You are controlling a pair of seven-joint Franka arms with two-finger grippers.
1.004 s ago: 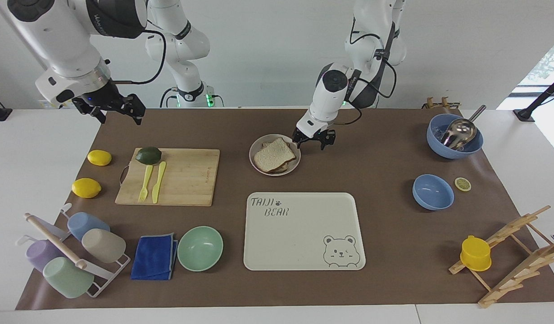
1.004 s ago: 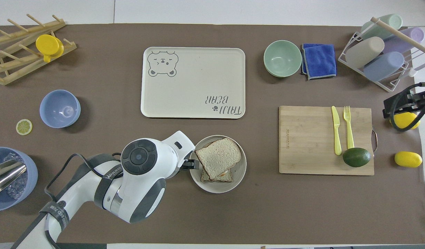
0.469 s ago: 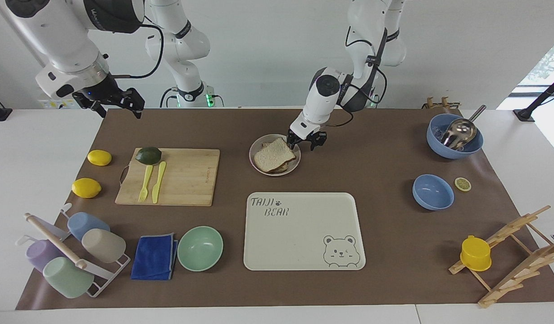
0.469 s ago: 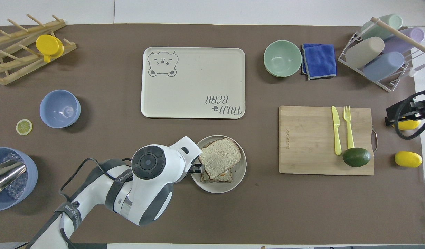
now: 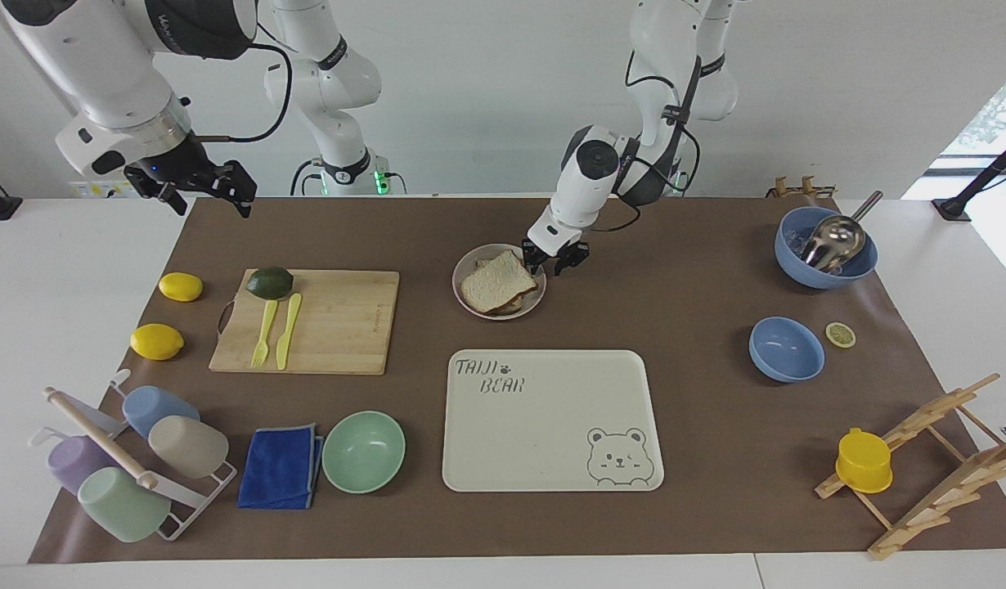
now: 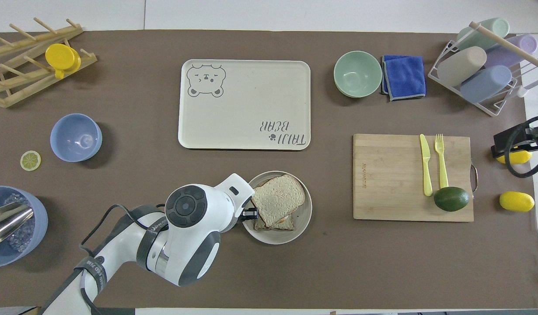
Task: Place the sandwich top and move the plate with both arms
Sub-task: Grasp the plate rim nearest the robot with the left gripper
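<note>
Since a second ago the left gripper (image 5: 554, 260) has slid in from beside the plate (image 5: 470, 263) to its rim at the left arm's end, and its fingers have drawn closer together; whether they already pinch the rim I cannot tell. The right gripper (image 5: 199, 190) still hovers high over the table's corner at the right arm's end, jaws spread and holding nothing. The sandwich top (image 5: 496, 281) lies askew on the lower slices in the plate, which sits mid-table, nearer to the robots than the cream bear tray (image 5: 552, 421). Toward the right arm's end lies a wooden cutting board (image 5: 339, 323) carrying an avocado (image 5: 270, 282), a yellow-green fork (image 5: 262, 334) and knife (image 5: 288, 330), with two lemons (image 5: 181, 286) past its handle. Farther from the robots stand a mint bowl (image 5: 363, 451), a folded blue cloth (image 5: 280, 468) and a cup rack (image 5: 135, 462). Toward the left arm's end sit a blue bowl (image 5: 786, 349), a lemon slice (image 5: 840, 334), a second blue bowl with a metal scoop (image 5: 830, 239), and a wooden rack (image 5: 936, 466) with a yellow cup (image 5: 864, 460). Between plate and tray the mat is bare.
</note>
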